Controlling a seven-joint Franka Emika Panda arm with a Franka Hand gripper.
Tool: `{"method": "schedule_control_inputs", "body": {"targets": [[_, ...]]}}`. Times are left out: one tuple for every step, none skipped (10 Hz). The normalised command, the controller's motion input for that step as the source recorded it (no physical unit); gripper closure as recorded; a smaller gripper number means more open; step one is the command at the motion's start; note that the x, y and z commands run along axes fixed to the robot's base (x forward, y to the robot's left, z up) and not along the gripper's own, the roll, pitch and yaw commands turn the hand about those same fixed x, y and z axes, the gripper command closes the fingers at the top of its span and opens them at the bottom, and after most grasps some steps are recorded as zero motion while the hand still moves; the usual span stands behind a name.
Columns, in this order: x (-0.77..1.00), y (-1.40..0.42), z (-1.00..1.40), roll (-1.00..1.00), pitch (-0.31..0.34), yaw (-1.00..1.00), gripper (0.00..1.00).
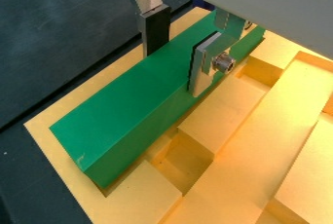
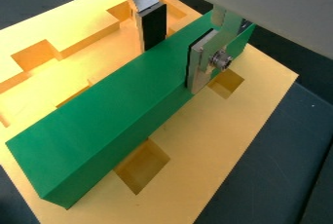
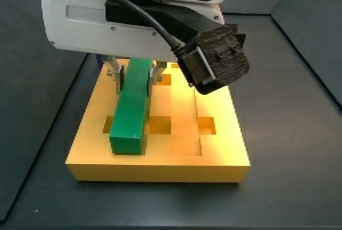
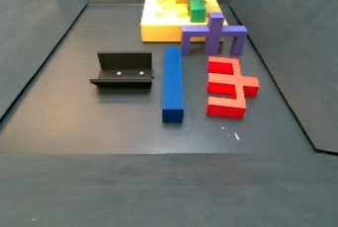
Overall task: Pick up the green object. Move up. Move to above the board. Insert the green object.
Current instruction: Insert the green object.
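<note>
The green object [image 1: 124,116] is a long green bar lying lengthwise along the orange-yellow board [image 1: 260,160]. It shows in both wrist views [image 2: 104,130] and both side views [image 3: 130,109] [image 4: 196,6]. My gripper [image 1: 177,67] straddles the bar around its middle, with the dark pad against one long side and the silver finger plate [image 2: 202,62] against the other, shut on it. The bar sits low on the board [image 3: 214,144], over a groove and some square holes. I cannot tell whether it is seated. The fingers show below the arm's housing in both side views.
In a side view, a purple block [image 4: 218,38] stands just in front of the board [image 4: 161,24]. A red block [image 4: 231,78], a long blue bar [image 4: 172,83] and the dark fixture [image 4: 123,70] lie nearer on the dark floor. Walls enclose the floor.
</note>
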Motion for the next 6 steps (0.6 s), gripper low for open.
{"method": "schedule_control_inputs", "body": {"targets": [[0.17, 0.00, -0.31, 0.00, -0.043, 0.00, 1.00], [0.18, 0.00, -0.29, 0.00, -0.033, 0.00, 1.00], [0.23, 0.00, -0.28, 0.00, -0.023, 0.00, 1.00], [0.20, 0.00, -0.28, 0.00, -0.016, 0.00, 1.00], [0.04, 0.00, -0.17, 0.00, -0.007, 0.00, 1.00], [0.00, 0.00, 0.00, 0.00, 0.000, 0.00, 1.00]]}}
